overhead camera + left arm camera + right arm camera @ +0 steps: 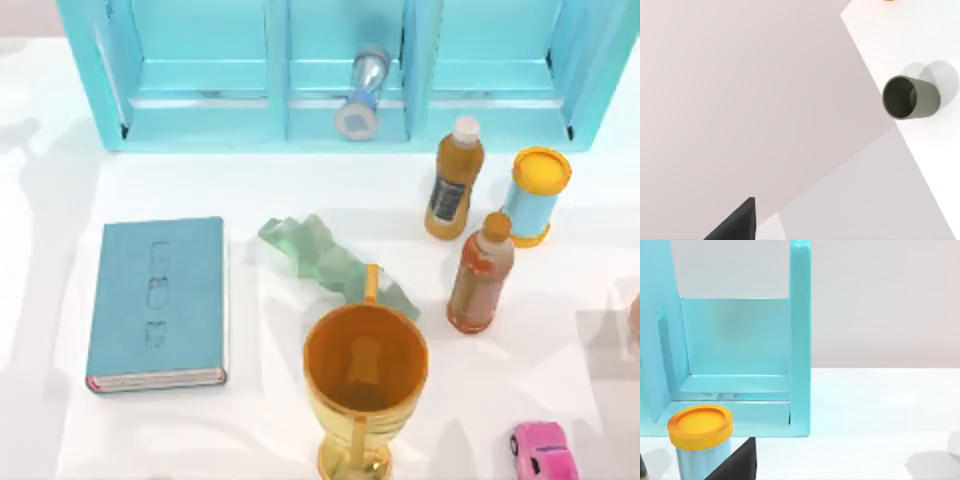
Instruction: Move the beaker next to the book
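The book is teal-blue with faint embossed marks and lies flat at the table's left, its white page edges toward the front. To its right lies a translucent pale-green, faceted piece. A strip of bare table separates it from the book. Neither arm is near either one. A dark piece of my left gripper shows low in the left wrist view, away from the table's edge. A like piece of my right gripper sits close to a yellow-lidded can.
A tall orange goblet stands just in front of the pale-green piece. Two bottles, the blue can and a pink toy car fill the right side. A teal shelf spans the back. A grey-green cup, which I take for the beaker, stands near the table's edge.
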Tool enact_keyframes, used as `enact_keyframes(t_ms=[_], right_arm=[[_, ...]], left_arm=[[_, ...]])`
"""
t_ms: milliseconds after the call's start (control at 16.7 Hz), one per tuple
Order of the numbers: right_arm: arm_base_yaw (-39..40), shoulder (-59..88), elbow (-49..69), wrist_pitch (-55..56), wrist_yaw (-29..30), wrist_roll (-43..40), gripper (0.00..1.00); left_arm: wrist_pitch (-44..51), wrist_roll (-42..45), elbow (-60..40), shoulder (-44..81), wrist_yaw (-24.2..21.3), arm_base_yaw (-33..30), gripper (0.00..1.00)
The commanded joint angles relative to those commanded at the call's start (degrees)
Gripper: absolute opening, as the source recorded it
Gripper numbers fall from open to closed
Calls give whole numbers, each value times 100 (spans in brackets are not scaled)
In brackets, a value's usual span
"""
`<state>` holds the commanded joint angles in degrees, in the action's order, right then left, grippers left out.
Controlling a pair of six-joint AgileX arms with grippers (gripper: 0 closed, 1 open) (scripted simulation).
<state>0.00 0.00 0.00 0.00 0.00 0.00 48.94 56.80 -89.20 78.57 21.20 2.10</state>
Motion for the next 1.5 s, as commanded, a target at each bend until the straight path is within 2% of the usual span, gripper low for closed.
enact_keyframes(t_ms=[360,600,840,1140,1500], right_arm=[[0,0,0,0,0,0,100],[0,0,0,0,0,0,100],[0,0,0,0,0,0,100],[0,0,0,0,0,0,100],[0,0,0,0,0,0,100]], left_arm=[[1972,2138,-3480,3642,865,103,100],[2880,3207,-5213,5638,1403,171,100],[3442,3915,-6633,7170,1893,235,100],[3752,4303,-7560,8196,2295,290,100],[3787,4344,-7708,8343,2357,297,100]])
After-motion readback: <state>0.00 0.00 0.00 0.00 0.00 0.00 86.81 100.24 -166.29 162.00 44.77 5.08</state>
